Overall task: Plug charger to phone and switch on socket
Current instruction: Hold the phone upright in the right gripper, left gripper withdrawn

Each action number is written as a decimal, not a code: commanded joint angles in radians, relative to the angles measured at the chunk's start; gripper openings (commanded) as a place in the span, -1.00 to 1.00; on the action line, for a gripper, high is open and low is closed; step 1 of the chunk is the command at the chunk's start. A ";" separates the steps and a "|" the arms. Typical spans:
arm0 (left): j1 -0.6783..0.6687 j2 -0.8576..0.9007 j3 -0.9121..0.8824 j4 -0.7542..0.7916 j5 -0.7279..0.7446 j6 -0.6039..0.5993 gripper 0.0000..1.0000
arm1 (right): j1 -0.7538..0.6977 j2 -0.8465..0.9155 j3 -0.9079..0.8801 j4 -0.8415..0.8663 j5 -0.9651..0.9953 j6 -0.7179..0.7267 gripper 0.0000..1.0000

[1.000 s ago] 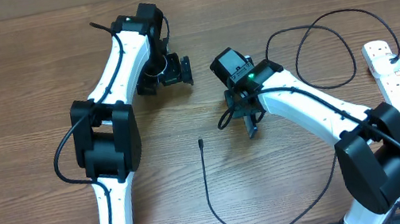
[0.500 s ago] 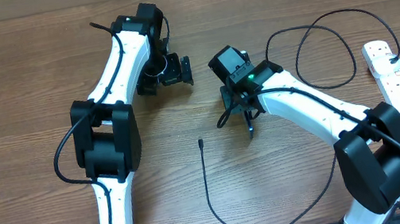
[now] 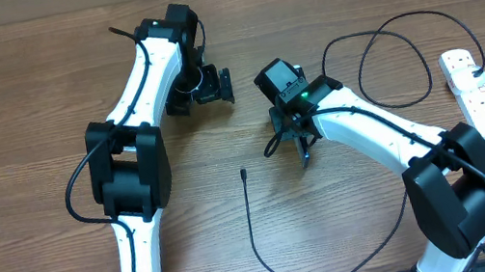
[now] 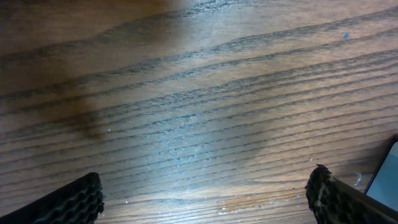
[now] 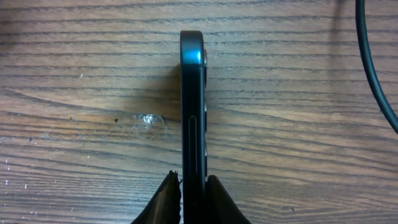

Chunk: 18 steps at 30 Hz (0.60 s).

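Wood grain runs in dark wavy lines over the brown table [image 3: 10, 85], matte with a faint sheen. The phone [image 5: 193, 93] is a slim slab with dark, glossy, rounded edges. The right wrist camera sees it edge-on, with a long narrow button along its side, and whether its lower edge touches the wood cannot be told. The right gripper [image 5: 194, 198] is clamped on the phone's near end, with its ribbed black fingers [image 5: 165, 199] pressed one to each flat face.

The charger [image 3: 249, 223] is a thin round black cable that loops across the table. Its small connector tip lies on the wood to the left of the right gripper, near it but not touching. The socket [image 3: 473, 92], a long white power strip with small red switches and a black plug [image 3: 478, 72] at its far end, lies at the table's right edge, well apart from the phone.

The left gripper [image 4: 205, 199] hangs over bare wood farther up the table, its jaws spread wide with nothing between them.

Compared with a second ago, the right wrist has shifted only a trace, while the left arm, charger and socket lie as they did
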 commanded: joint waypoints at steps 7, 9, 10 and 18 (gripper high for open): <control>-0.002 0.002 0.005 0.000 -0.005 -0.007 0.99 | -0.003 0.013 -0.046 0.054 0.010 -0.004 -0.75; -0.002 0.002 0.005 0.000 -0.005 -0.007 0.99 | -0.003 0.013 -0.054 0.063 0.010 -0.004 -0.76; -0.002 0.002 0.005 0.000 -0.005 -0.007 0.99 | -0.003 0.013 -0.054 0.063 0.010 -0.004 -0.78; -0.002 0.002 0.005 0.000 -0.005 -0.007 1.00 | -0.003 0.013 -0.054 0.063 0.010 -0.004 -0.93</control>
